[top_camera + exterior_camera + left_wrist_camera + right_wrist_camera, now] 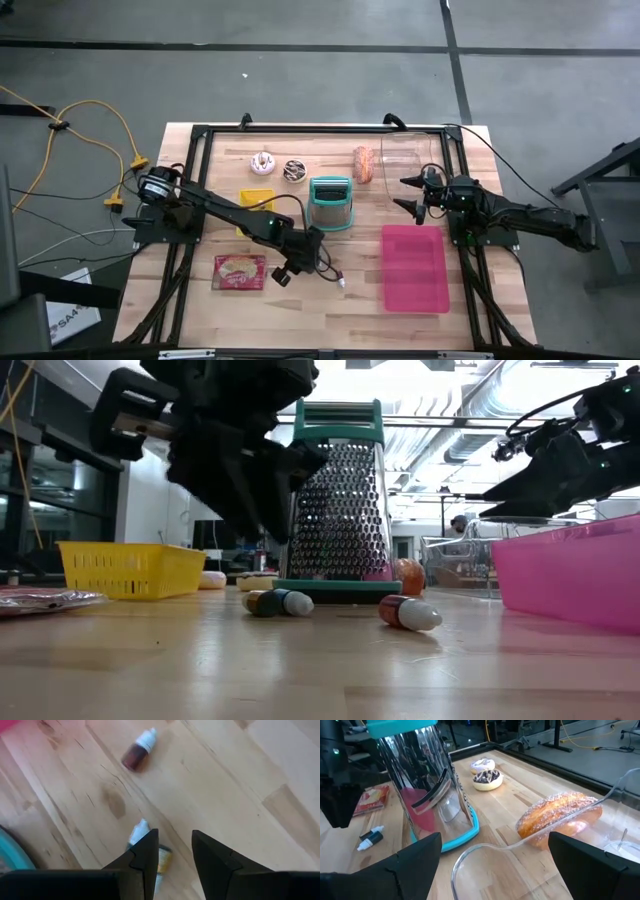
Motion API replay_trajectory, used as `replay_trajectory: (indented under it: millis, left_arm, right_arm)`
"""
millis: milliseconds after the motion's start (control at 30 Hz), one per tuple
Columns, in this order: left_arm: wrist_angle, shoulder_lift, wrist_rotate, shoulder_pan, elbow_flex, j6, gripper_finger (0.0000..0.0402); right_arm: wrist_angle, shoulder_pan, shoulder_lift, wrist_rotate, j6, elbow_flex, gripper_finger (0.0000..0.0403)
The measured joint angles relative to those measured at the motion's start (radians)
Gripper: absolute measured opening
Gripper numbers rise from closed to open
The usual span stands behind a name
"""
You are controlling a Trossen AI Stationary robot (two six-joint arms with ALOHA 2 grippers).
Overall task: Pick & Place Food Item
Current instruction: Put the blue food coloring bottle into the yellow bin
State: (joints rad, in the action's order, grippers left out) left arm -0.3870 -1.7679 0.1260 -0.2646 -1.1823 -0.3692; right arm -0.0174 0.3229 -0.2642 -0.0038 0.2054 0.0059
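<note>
A sugared bun (363, 165) lies at the far side of the table beside a clear container (410, 155), with two small doughnuts (262, 162) (294, 171) to its left. My left gripper (175, 837) hovers above the table's middle (312, 245), open, nothing between its fingers. Under one finger lies a small dark-and-yellow bottle (142, 840) with a white cap. A brown bottle (139, 751) lies on its side farther off. My right gripper (495, 837) waits open at the right (408, 195), facing the bun (560, 815) from a little way off.
A teal-rimmed metal grater (331, 203) stands upright just behind the left gripper. A yellow basket (257, 200) sits to its left, a red packet (240, 271) at the near left, and a pink tray (415, 268) at the near right. The two bottles lie between packet and tray.
</note>
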Motion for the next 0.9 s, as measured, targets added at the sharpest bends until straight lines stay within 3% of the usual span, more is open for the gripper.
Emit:
replay_trajectory:
  millis: [900]
  left_arm:
    - [-0.032,-0.076,-0.071,0.0,0.0,0.002,0.0113]
  right_arm:
    - [0.0,0.0,-0.003,0.0,0.0,0.0,0.0357]
